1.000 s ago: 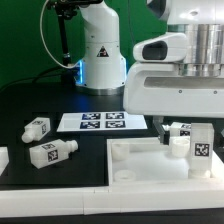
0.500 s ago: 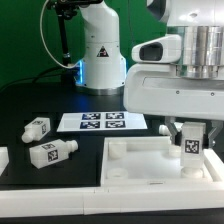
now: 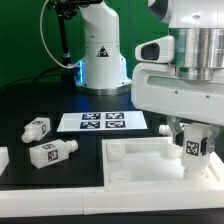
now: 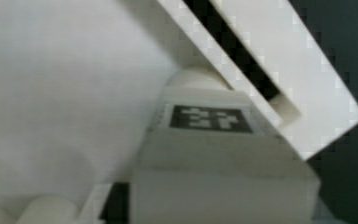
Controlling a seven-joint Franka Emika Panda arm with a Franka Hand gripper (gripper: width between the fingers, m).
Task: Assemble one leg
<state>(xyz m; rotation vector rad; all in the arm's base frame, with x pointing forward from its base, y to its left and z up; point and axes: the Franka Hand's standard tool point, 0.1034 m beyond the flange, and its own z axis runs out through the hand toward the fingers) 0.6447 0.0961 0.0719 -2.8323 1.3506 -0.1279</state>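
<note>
My gripper (image 3: 193,138) is shut on a white leg (image 3: 194,149) and holds it upright over the near right corner of the large flat white tray-like piece (image 3: 140,172). The leg's tag faces the exterior camera. In the wrist view the leg (image 4: 220,175) fills the lower middle, its tag (image 4: 211,118) facing up. Its round end is against the tray-like piece (image 4: 60,110), beside a raised rim (image 4: 265,70). Two more legs (image 3: 37,128) (image 3: 54,152) lie loose on the black table at the exterior view's left.
The marker board (image 3: 103,121) lies behind the tray-like piece. The arm's white base (image 3: 101,55) stands at the back. Another white part (image 3: 3,158) shows at the left edge. A green wall is behind.
The gripper has turned in place. The leg's tag still faces the camera.
</note>
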